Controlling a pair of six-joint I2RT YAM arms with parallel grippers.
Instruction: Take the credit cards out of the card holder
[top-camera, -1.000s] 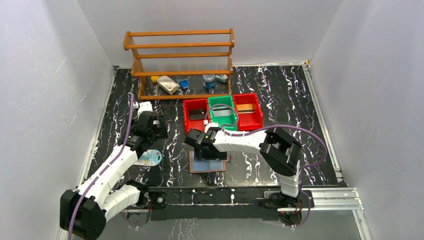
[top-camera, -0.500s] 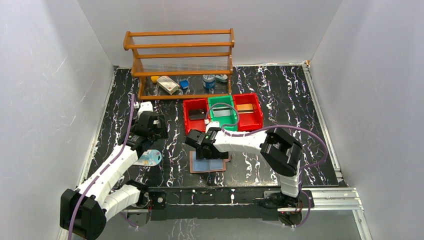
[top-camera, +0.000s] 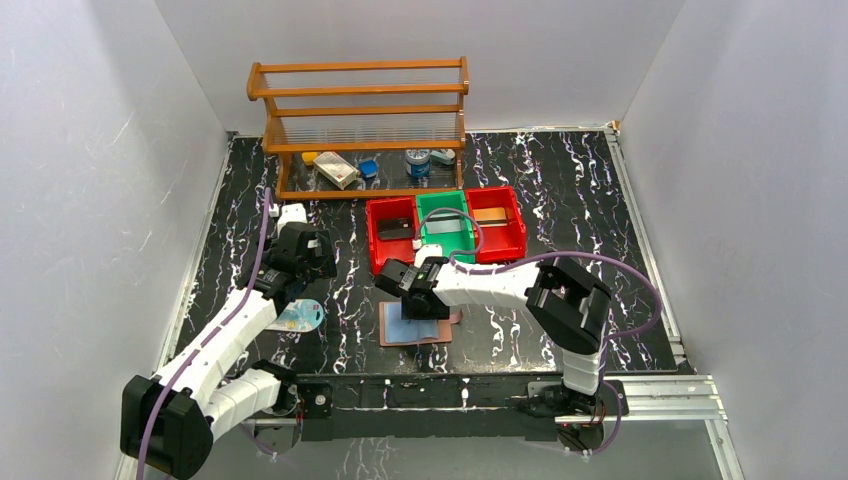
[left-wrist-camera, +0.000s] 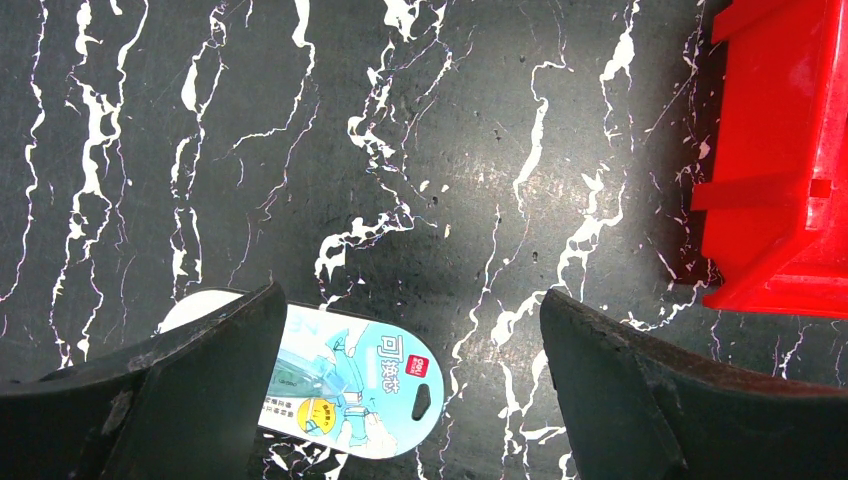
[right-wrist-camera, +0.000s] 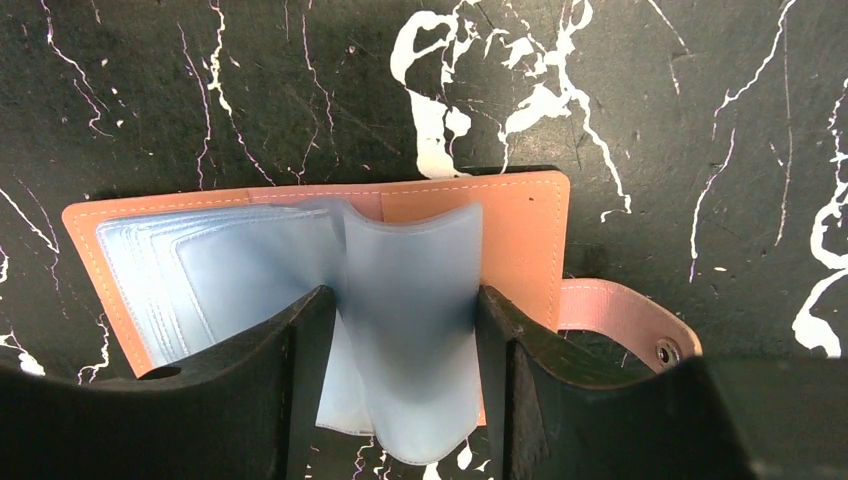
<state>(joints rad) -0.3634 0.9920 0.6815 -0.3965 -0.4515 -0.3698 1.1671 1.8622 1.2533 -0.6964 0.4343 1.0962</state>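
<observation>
Desk: What is nearest you, at the table's near edge?

Arm: My right pincer (right-wrist-camera: 405, 300), pictured over the card holder (right-wrist-camera: 520, 230), which lies open on the black marbled table (right-wrist-camera: 700, 120). 1 clear pocket leaf (right-wrist-camera: 410, 390) stands up from it. My 2 fingers press against its 2 side edges, so the pincer is narrowed onto that leaf. The snap tab (right-wrist-camera: 620, 315) sticks out at 3 o'clock.

Desk: And the credit cards?

Arm: The pockets look pale and cloudy; whether cards sit inside I cannot tell.

Desk: Your other side?

Arm: A blue-and-white retail pack (left-wrist-camera: 370, 390) lies at 9 o'clock of the holder. My left pincer (left-wrist-camera: 410, 300) hangs above the table at 10 o'clock, spread wide and gripping nothing, 1 finger over the pack's end.

Desk: Farther back?

Arm: 3 bins in a row at 12 o'clock of the holder: a red bin (top-camera: 372, 230), a green bin (top-camera: 440, 196), a second red bin (top-camera: 520, 225). Beyond them, at 11 o'clock, a wooden rack (top-camera: 360, 90) stands by the back wall.
</observation>
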